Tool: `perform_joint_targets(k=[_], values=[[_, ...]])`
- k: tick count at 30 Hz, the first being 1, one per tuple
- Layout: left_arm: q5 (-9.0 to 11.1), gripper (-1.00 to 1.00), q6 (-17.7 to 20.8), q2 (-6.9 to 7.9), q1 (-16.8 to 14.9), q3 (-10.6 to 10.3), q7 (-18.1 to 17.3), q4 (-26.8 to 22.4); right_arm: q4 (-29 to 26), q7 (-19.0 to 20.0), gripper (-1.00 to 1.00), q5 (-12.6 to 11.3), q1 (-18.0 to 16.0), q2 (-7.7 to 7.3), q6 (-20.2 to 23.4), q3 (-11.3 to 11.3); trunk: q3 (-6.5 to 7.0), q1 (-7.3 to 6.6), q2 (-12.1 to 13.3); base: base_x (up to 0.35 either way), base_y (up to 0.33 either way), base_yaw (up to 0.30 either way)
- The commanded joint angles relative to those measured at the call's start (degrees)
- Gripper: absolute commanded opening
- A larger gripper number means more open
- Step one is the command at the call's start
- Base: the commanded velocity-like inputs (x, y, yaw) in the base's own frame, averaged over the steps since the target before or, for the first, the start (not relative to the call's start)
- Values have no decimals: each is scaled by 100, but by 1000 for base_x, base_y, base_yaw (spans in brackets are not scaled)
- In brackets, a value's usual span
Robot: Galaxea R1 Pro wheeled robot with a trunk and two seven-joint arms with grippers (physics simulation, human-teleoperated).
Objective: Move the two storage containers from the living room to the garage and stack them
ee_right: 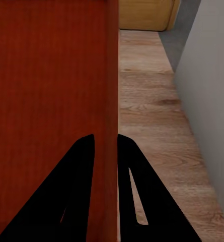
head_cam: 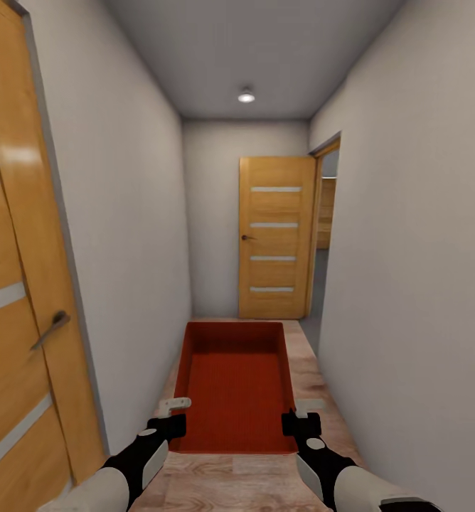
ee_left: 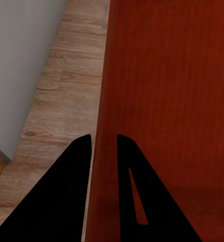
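One orange-red storage container (head_cam: 236, 380), open-topped and with nothing inside, hangs level in front of me over the light wood planks of a narrow corridor. My left gripper (head_cam: 173, 407) is shut on its left side wall, and my right gripper (head_cam: 303, 409) is shut on its right side wall. In the left wrist view the two fingers of the left gripper (ee_left: 102, 138) straddle the thin wall of the container (ee_left: 167, 101). The right wrist view shows the same pinch by the right gripper (ee_right: 105, 137) on the container (ee_right: 46, 75).
Pale grey walls (head_cam: 124, 235) stand close on both sides. A wooden door with a handle (head_cam: 10, 299) is at my near left. At the corridor's end an open wooden door (head_cam: 276, 238) stands beside a doorway (head_cam: 324, 235) with dark grey flooring beyond.
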Motion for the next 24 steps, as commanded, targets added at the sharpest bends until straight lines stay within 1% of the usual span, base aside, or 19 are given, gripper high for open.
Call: perform_joint_targets(k=[1, 24], values=[[-11, -100, 3, 50, 4, -48, 181, -4, -284, 41, -100, -16, -10, 5, 24, -516, -10, 4, -7, 322, 0, 0], [-3, -100, 3, 50, 1, -47, 181, -4, -284, 41, -100, -16, -11, 5, 24, -516, -10, 4, -7, 322, 0, 0]])
